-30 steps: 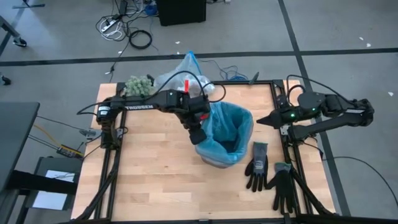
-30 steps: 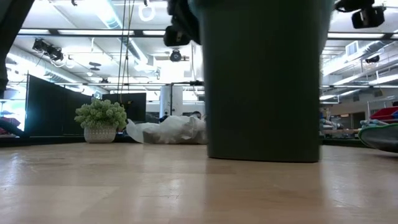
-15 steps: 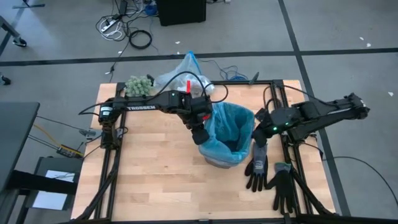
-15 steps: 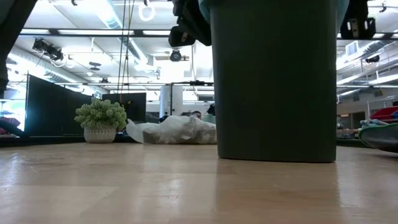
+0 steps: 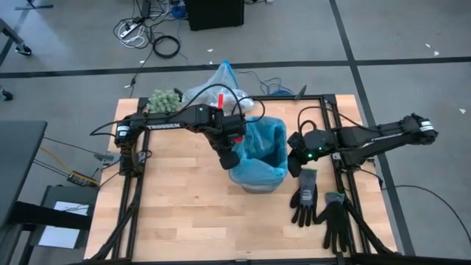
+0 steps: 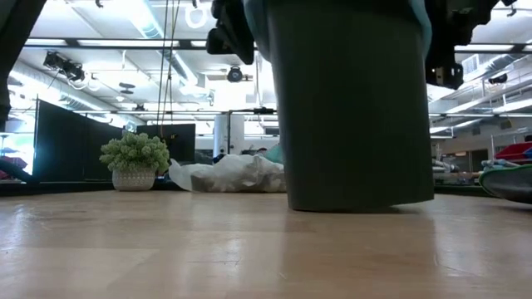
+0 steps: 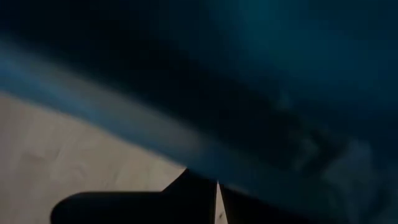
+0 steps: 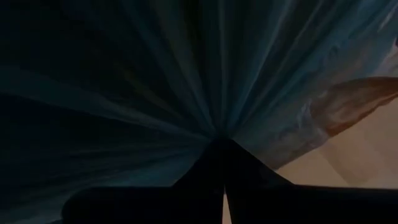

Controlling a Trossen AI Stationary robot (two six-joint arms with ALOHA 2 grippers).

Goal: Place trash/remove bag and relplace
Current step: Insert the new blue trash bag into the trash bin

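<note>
Both grippers pinch the light-blue translucent plastic liner (image 5: pixel 262 151) in the black bin (image 6: pixel 349 108): left gripper (image 5: pixel 229 157) and right gripper (image 5: pixel 294 160) on opposite sides, equally near.

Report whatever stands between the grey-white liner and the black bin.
The light-blue bag fills the black bin's mouth, with the left gripper and right gripper shut on its opposite sides. The left arm also crosses between the grey-white liner and bin.
</note>
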